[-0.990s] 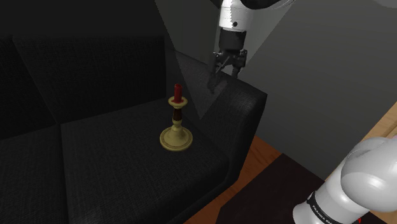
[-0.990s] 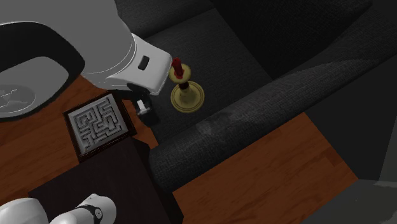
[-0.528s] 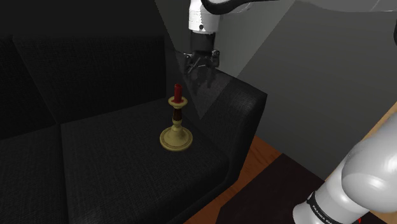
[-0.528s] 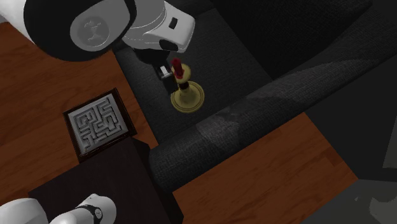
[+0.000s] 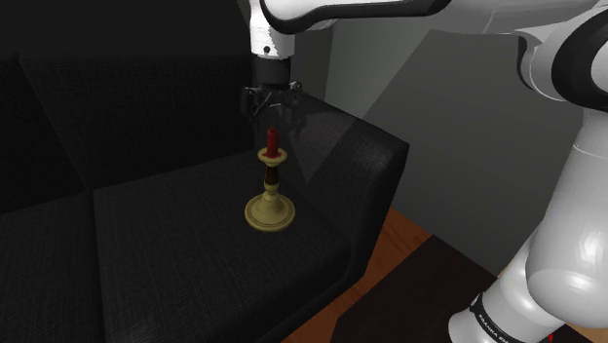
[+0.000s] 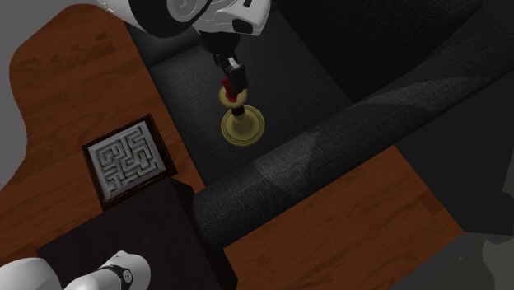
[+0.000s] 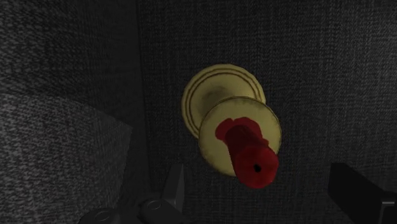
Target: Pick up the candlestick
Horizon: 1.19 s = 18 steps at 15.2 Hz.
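Although the black band (image 5: 484, 320) low on the arm carries white lettering, it is too small to read. From the shoulder view's left comes the dark sofa (image 5: 117, 224), then the brass-coloured candlestick (image 5: 269, 200), upright on the seat beside the armrest (image 5: 361, 156). The gripper (image 5: 273, 117) hangs just over its red candle (image 5: 272, 139), fingers (image 7: 173, 188) spread either side of the tip and clear of it.

In the shoulder view we see bare seat (image 5: 175, 239) around the candlestick (image 5: 271, 187) at mid-frame; armrest (image 5: 361, 161) rises just right, backrest (image 5: 127, 107) fills the upper left.
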Each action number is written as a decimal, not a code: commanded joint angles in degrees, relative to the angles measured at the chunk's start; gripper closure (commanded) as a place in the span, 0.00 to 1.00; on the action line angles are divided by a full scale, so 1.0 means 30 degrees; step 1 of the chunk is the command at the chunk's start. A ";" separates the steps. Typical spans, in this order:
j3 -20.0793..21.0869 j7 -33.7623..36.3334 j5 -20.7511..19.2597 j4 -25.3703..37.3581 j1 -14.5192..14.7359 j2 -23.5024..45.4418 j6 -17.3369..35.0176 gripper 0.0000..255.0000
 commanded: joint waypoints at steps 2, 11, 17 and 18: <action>-0.0006 0.0083 -0.0036 -0.0707 0.0000 0.0057 0.0763 0.00; -0.0025 0.0118 -0.0024 -0.1710 -0.0054 -0.0012 0.1700 1.00; -0.0028 0.0112 -0.0030 -0.1692 -0.0056 0.0006 0.1699 1.00; -0.0022 0.0102 -0.0028 -0.1429 -0.0043 0.0012 0.1441 1.00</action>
